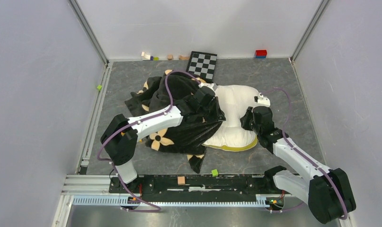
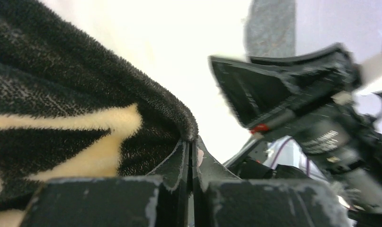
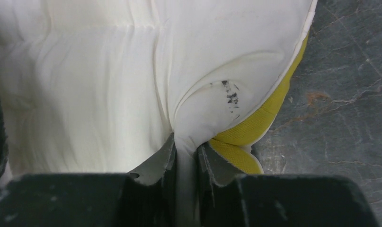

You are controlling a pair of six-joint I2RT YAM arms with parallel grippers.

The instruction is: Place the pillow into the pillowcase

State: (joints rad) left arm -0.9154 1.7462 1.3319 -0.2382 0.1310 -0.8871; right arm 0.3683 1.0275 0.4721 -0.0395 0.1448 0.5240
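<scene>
The cream-white pillow (image 1: 234, 111) with a yellow side band lies at mid-table, its left part under the black plush pillowcase (image 1: 179, 101) with tan flower motifs. My left gripper (image 1: 208, 100) is shut on the pillowcase's rim; in the left wrist view the plush edge (image 2: 179, 118) sits pinched at the fingertips (image 2: 192, 142), with the pillow (image 2: 170, 42) bright behind. My right gripper (image 1: 248, 119) is shut on the pillow's right side; in the right wrist view white fabric (image 3: 108, 85) is pinched between the fingertips (image 3: 185, 146) beside the yellow band (image 3: 245, 130).
A black-and-white checkered board (image 1: 201, 64) lies at the back. Small blocks sit along the back wall (image 1: 148, 56), with a red-blue one (image 1: 261, 53). Small cubes lie near the front rail (image 1: 214, 172) (image 1: 181, 180). A green cube (image 1: 99, 87) sits at the left wall.
</scene>
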